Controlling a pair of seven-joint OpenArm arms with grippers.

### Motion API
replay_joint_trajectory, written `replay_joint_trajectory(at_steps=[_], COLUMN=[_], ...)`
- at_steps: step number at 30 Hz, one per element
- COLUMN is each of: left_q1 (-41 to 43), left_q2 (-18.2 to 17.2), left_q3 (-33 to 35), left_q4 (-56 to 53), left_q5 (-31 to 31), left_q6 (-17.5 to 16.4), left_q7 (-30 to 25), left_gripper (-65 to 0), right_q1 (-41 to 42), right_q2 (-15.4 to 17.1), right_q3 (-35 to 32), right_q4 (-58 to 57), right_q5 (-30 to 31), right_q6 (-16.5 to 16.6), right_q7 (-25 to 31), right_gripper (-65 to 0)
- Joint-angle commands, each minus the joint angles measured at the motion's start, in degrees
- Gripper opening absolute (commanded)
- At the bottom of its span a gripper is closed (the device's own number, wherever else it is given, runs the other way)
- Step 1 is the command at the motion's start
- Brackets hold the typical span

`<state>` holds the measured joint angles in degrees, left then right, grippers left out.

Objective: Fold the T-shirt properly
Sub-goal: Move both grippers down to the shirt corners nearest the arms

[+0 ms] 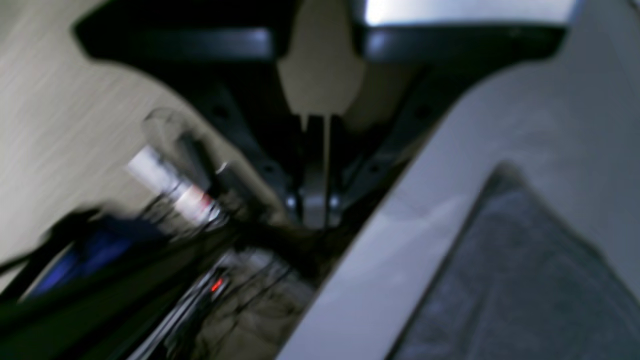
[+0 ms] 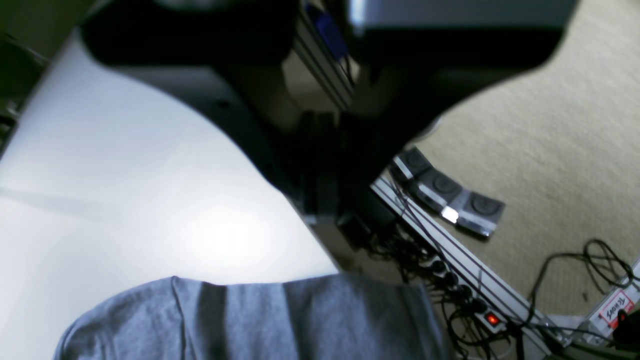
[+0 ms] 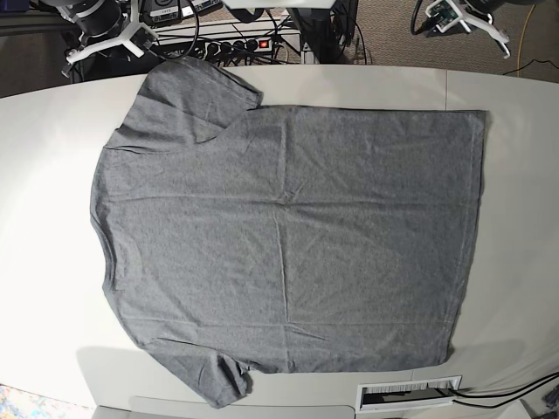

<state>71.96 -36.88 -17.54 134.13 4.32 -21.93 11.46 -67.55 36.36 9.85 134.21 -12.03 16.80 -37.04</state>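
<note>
T-shirt (image 3: pixel 288 236): grey, lying flat across white table (image 3: pixel 44 175), neck toward base view's left; prob. light, limp, creasing easily, so pinching hem corners/shoulders looks best; left gripper (image 1: pixel 315 165) jaws sitting closed, empty; right gripper (image 2: pixel 325 165) jaws closed, empty.

At the upper left of the base view, the right arm's white-and-black gripper (image 3: pixel 103 35) shows pale angular brackets over a dark round body. At the upper right, the left arm's white-and-black gripper (image 3: pixel 461 19) has white brackets, a green circuit board and thin cables. In the right wrist view, the black moulded fingers (image 2: pixel 240 107) spread into broad dark wings. The left wrist view shows black fingers (image 1: pixel 227 120) with small silver screws, blurred.
</note>
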Motion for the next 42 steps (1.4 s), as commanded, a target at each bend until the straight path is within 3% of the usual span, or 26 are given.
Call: replay_joint_trajectory(at_steps=[1,4,7,12,16,19,23,27,34,42], left_q1=[-0.17,-0.92,-2.58,-6.67,-10.93,-14.05,-17.53,-20.70,-28.41,-33.83], left_q2=[-1.33,-3.93,-5.62,-6.01,-6.27,-7.80,-10.95,-14.40,-19.37,-20.41], left_q3=[-0.24,-0.22,-0.22,-0.20,1.07,4.04,10.05,14.86,19.93,22.71], left_q4=[0.87,0.87,0.87,-1.18,-5.81,-8.79,-12.09,-14.88,-23.30,-30.03], left_q5=[1.16,6.38,10.36,15.10,15.04,15.65,19.65,23.41,23.65,24.22], left_q6=[0.50,3.87,6.47,6.47,6.47,6.47,6.54,9.97,10.56,12.63], left_q7=[-1.42,-2.62,-4.31,-12.70,-14.08,-14.03,-13.88,-12.50,-12.98,-14.16], left_gripper=[-65.0,-65.0,-65.0,-64.5,-57.2,-49.0,-40.2,-40.2,-40.3,-40.3], right_q1=[0.26,1.95,3.93,6.49,6.75,6.73,6.75,6.73,6.75,6.75], right_q2=[0.46,0.48,0.46,0.46,0.48,0.46,0.46,0.44,0.11,-0.50], right_q3=[0.35,0.35,0.35,0.33,0.33,0.24,0.22,0.22,0.22,0.24], right_q4=[0.79,0.79,0.79,0.79,0.79,0.79,0.79,0.79,0.79,0.79], right_q5=[-0.48,-0.48,-0.48,-0.46,-0.46,-0.37,1.07,1.07,1.07,1.05], right_q6=[1.03,5.20,5.49,5.49,6.19,8.66,9.03,9.03,9.01,9.01], right_q7=[-0.48,-2.54,-3.23,-5.60,-5.44,-5.46,-6.08,-6.08,-6.05,-6.05], right_gripper=[-65.0,-65.0,-65.0,-65.0,-58.4,-58.0,-57.9,-57.9,-57.9,-57.9])
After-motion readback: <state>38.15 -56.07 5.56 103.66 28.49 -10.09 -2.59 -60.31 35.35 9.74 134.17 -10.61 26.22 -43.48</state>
